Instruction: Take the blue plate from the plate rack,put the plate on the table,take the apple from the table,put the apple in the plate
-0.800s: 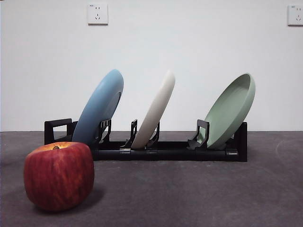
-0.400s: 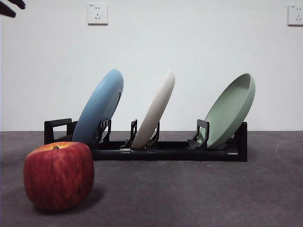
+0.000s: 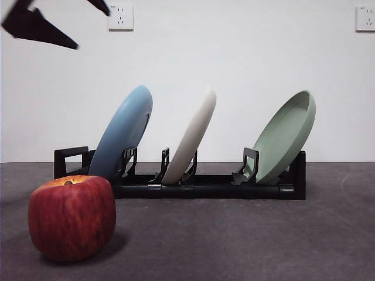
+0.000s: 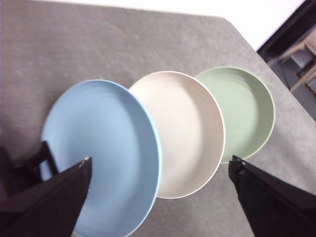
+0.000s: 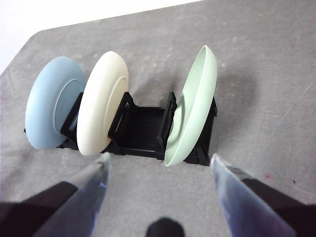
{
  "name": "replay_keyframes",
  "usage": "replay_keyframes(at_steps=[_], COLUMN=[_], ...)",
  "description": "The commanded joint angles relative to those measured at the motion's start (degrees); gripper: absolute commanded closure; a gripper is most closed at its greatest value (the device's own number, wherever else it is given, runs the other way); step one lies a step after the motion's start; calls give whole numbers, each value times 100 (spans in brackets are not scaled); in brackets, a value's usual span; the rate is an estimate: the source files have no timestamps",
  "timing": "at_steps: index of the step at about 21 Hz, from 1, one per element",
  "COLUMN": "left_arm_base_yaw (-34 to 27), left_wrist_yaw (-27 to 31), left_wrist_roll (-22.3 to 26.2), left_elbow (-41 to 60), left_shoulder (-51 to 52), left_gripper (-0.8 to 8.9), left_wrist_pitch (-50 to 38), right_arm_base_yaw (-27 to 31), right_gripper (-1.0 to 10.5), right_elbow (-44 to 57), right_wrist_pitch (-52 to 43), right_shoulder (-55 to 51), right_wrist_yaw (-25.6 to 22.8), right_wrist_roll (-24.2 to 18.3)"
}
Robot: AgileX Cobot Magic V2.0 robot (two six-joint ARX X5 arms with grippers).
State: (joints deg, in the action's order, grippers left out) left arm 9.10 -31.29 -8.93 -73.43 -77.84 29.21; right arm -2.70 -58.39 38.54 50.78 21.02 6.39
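The blue plate leans in the left slot of the black plate rack on the dark grey table. The red apple stands on the table in front of the rack's left end; neither wrist view shows it. My left gripper is open, high above and left of the blue plate; in the left wrist view the gripper looks down on the blue plate. My right gripper is open and empty, well back from the rack and blue plate.
A cream-white plate stands in the rack's middle slot and a pale green plate at its right end. A white wall with two sockets rises behind. Bare table lies right of the apple, in front of the rack.
A black gripper has come into the front view at the top left corner and moved down and right. The plates, rack and apple have not moved.
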Motion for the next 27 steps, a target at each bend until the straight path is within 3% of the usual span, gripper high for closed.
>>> replay_keyframes(at_steps=[1,6,12,19,27], left_arm_base_yaw=[251,730,1053,1078,1084], left_wrist_yaw=[236,846,1357,1325,1285], left_wrist_roll=[20,57,129,170,168], left_elbow=[-522,-1303,-1309,-1309,-1792], left_shoulder=[-553,-1580,-2181,-2240,-2072], left_gripper=[347,348,350,805,822], left_wrist_pitch=[236,472,391,258,505], right_arm_base_yaw=[-4,-4,-4,-4,-4], right_gripper=[597,599,599,599,599], right_elbow=[-7,-7,-7,-7,-7], right_wrist_pitch=[-35,-33,-31,-22,31], right_shoulder=[0,0,0,0,0], right_wrist_yaw=[7,4,4,2,-11], right_wrist_roll=[-24,-24,-24,-24,-26])
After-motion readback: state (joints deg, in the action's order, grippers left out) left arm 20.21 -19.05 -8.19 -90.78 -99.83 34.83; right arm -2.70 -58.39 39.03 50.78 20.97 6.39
